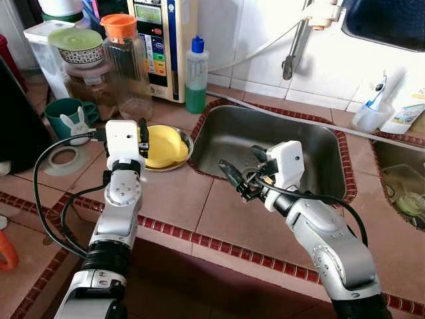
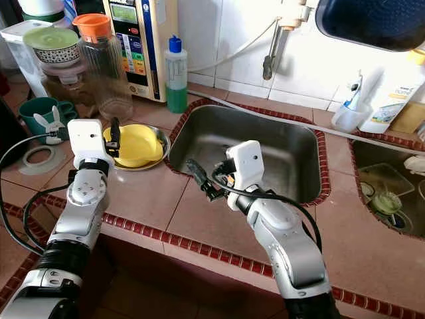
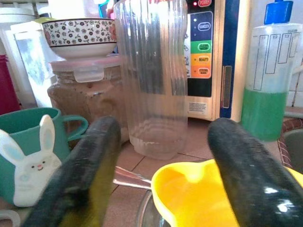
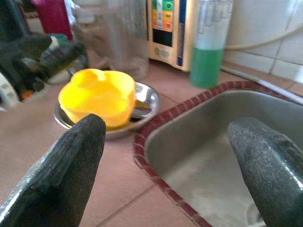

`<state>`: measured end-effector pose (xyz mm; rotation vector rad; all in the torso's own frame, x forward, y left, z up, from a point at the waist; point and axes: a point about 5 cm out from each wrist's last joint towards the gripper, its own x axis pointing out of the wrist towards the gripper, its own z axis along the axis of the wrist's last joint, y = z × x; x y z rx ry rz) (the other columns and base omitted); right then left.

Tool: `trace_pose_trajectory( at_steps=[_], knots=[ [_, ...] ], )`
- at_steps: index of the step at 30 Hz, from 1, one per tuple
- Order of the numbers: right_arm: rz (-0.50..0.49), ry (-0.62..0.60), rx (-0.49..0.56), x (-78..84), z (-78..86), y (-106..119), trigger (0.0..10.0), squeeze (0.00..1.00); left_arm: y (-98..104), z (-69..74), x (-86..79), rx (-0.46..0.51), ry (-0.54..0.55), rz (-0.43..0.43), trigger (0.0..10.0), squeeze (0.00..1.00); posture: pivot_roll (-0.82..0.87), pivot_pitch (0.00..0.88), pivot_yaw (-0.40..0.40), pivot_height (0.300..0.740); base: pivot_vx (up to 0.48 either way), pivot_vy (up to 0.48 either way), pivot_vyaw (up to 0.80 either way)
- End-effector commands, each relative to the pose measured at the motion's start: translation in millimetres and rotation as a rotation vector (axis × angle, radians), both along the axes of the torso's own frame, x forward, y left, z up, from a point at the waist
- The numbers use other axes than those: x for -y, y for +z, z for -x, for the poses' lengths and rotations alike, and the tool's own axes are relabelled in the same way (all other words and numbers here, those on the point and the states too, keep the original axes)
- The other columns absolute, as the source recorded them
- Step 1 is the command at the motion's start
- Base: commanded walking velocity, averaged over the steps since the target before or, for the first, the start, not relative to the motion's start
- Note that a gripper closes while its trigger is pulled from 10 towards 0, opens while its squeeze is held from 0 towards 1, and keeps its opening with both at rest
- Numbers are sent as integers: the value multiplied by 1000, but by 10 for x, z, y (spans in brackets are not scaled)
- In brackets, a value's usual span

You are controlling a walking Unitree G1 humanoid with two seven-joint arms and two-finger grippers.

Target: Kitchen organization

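Looking down at: tiled counter [image 1: 199, 219] w/ dark red trim, steel sink [image 1: 279, 143] set into it.
L gripper [image 1: 141, 133]: over counter just left of sink, at near-left rim of the steel dish; fingers [image 3: 85, 175] apart, nothing between them. In L wrist view they frame the yellow bowl's edge, clear pitcher straight beyond.
R gripper [image 1: 234, 178]: over counter at sink's near-left corner, pointing left toward the dish; fingers [image 4: 66, 175] wide apart, empty. R wrist view has one finger over counter, other over sink basin.
Yellow bowl [image 1: 165, 145]: sits in shallow steel dish [image 1: 188, 147] on counter, just left of sink. Looks tipped/upside down, can't tell for sure.
Clear pitcher [image 1: 126, 63]: ribbed, orange lid, upright, behind the dish; looks empty.
Green soap bottle [image 1: 196, 73]: blue cap, green liquid in lower part, at sink's back-left corner, by the wall.
Water appliance [image 1: 163, 40]: cream box w/ coloured buttons, against wall betw. pitcher & bottle.
Jar + bowl: lidded jar [image 1: 86, 83] of brown stuff left of pitcher, patterned bowl [image 1: 78, 45] on top.
Green mug [image 1: 66, 114]: left of dish, white bunny figure [image 1: 80, 126] in front.
Faucet [image 1: 295, 40]: on wall above sink.
Far right: white cup w/ toothbrush [image 1: 372, 113] on ledge; 2nd basin [image 1: 402, 179] at edge.
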<state>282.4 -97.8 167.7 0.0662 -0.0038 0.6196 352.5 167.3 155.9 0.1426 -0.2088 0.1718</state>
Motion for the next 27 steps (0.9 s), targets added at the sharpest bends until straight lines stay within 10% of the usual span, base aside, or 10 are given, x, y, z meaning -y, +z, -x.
trace_pose_trajectory(
  at_steps=[1, 9, 27],
  knots=[
    [-52, 37, 31, -37, 33, 80, 10000, 910, 55, -30, -17, 8, 7, -12, 10000, 1000, 100, 0, -36, 740, 0, 0, 0],
    [-236, 29, 90, -51, 51, 280, 10000, 910, 59, -78, -160, -14, 64, -6, 10000, 1000, 99, 0, -32, 740, 0, 0, 0],
    [-159, 144, 26, -45, 329, 186, 10000, 906, 34, -368, -307, -209, 181, 311, 10000, 1000, 41, 0, -20, 740, 0, 0, 0]
  ],
)
